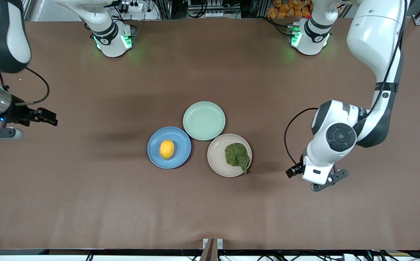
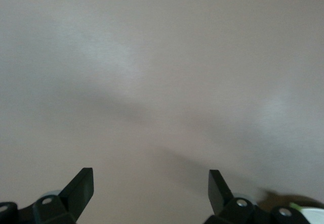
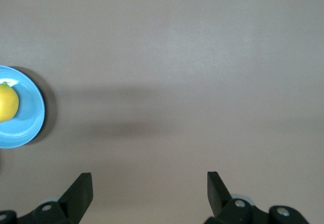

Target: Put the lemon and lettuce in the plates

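Surroundings: we see a round shallow pale green plate (image 1: 204,120) lying bare on the brown cloth-covered surface (image 1: 86,203), farther from the front camera than the other two plates and just beside both of them.
Obstacles: we find nothing standing between either tool and the plates; only bare brown surface lies there.
Lemon: the small oval yellow lemon (image 1: 167,149) lies in the round shallow blue plate (image 1: 182,156), near its middle.
Lettuce: the flat crinkled dark green lettuce leaf (image 1: 237,155) lies in the round shallow beige-pinkish plate (image 1: 217,157), on the side toward the left arm's end, its pointed stem end reaching the rim.
Plates relative to each other: the blue plate sits toward the right arm's end, the beige-pinkish plate toward the left arm's end, the two near each other but apart.
Left tool: the left arm's black two-finger tool (image 2: 151,191) hangs over bare surface toward the left arm's end, well apart from the lettuce, fingers spread wide and holding nothing.
Right tool: the right arm's black two-finger tool (image 3: 150,191) hangs over bare surface toward the right arm's end, well apart from the lemon, fingers spread wide and holding nothing; its wrist view catches the blue plate and the lemon at one edge.
Count: we count three plates, one lemon, one lettuce leaf, two tools.
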